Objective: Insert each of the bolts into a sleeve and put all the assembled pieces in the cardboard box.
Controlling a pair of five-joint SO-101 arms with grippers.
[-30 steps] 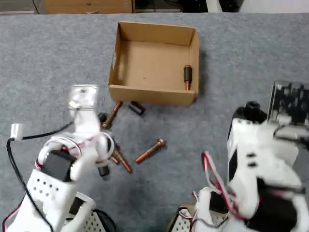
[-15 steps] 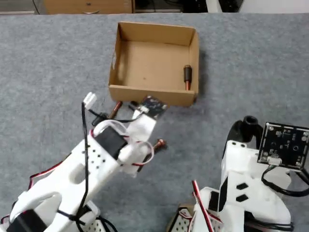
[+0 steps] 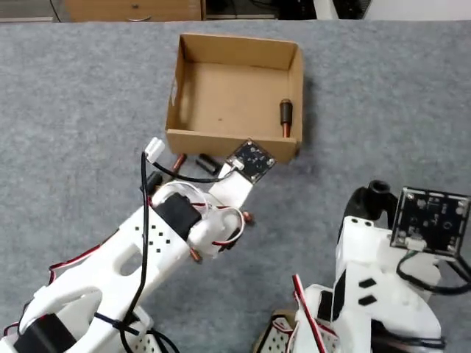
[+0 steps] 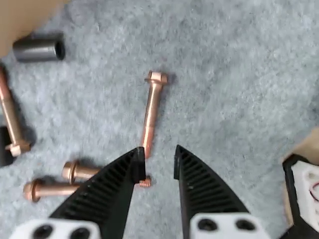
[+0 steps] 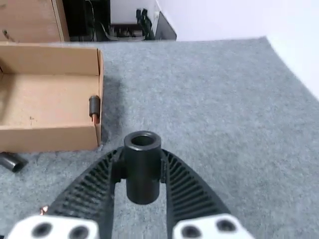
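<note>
Copper bolts (image 4: 152, 112), black sleeve (image 5: 143, 172), brown cardboard box (image 3: 234, 144) — grey table (image 3: 383, 95)

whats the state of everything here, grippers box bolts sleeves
left gripper, open over the threaded end of a bolt
right gripper, shut on an upright sleeve
cardboard box, open, one assembled piece inside
loose sleeve, empty, lying on its side
other bolts, three lying bare, unsleeved

The desk (image 3: 383, 95) has a grey, carpet-like surface. A brown open-topped cardboard box (image 3: 199, 141) stands on it toward the far side. A short black cylindrical sleeve (image 4: 39, 48) lies on its side just beside the box's near wall. Four copper-coloured hex-head bolts lie loose on the desk. The first bolt (image 4: 151, 112) lies apart, the second bolt (image 4: 11, 117) lies near the sleeve, and the third bolt (image 4: 79, 171) and fourth bolt (image 4: 47, 189) lie close together.
</note>
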